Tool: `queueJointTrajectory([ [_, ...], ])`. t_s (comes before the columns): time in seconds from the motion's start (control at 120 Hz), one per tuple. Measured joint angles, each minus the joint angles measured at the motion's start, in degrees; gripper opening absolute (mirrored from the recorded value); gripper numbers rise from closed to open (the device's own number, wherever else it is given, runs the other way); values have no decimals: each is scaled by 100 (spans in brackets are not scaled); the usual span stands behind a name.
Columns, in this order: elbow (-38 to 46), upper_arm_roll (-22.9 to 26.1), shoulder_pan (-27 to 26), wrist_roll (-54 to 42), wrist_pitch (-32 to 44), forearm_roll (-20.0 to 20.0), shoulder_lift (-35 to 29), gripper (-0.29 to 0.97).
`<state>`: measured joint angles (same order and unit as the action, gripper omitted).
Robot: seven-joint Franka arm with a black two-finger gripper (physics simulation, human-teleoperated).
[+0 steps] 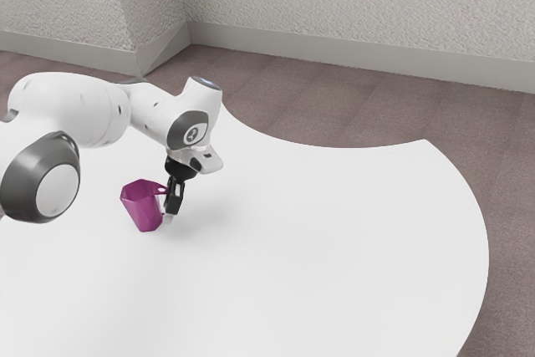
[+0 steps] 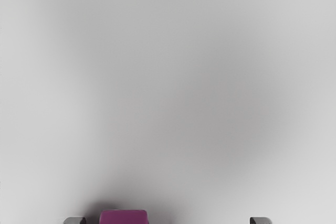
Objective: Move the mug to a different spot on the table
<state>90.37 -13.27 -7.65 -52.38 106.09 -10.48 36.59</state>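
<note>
A magenta mug (image 1: 142, 204) stands on the white table (image 1: 334, 240) toward the exterior view's left. My black gripper (image 1: 172, 203) hangs right beside it, on the side facing the exterior view's right, with its fingers reaching down along the mug's rim and wall. In the wrist view my gripper (image 2: 167, 221) has its two grey fingertips (image 2: 74, 220) set far apart. A magenta piece of the mug (image 2: 124, 216) lies between them, close to one finger and well clear of the other. The gripper is open.
The white table stretches wide and bare toward the exterior view's right and front, ending in a curved edge (image 1: 476, 232). Brown floor (image 1: 376, 98) and a grey wall lie beyond it.
</note>
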Motion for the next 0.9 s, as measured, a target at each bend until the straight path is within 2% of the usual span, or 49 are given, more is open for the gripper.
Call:
queueJointTrajectory([
  [0.333, 4, 0, 0, 138, 60, -12, 6, 14],
  [0.492, 1, 0, -11, 188, 52, -27, 3, 11],
  [0.9, -93, 0, -109, 301, -125, -373, -6, 5],
])
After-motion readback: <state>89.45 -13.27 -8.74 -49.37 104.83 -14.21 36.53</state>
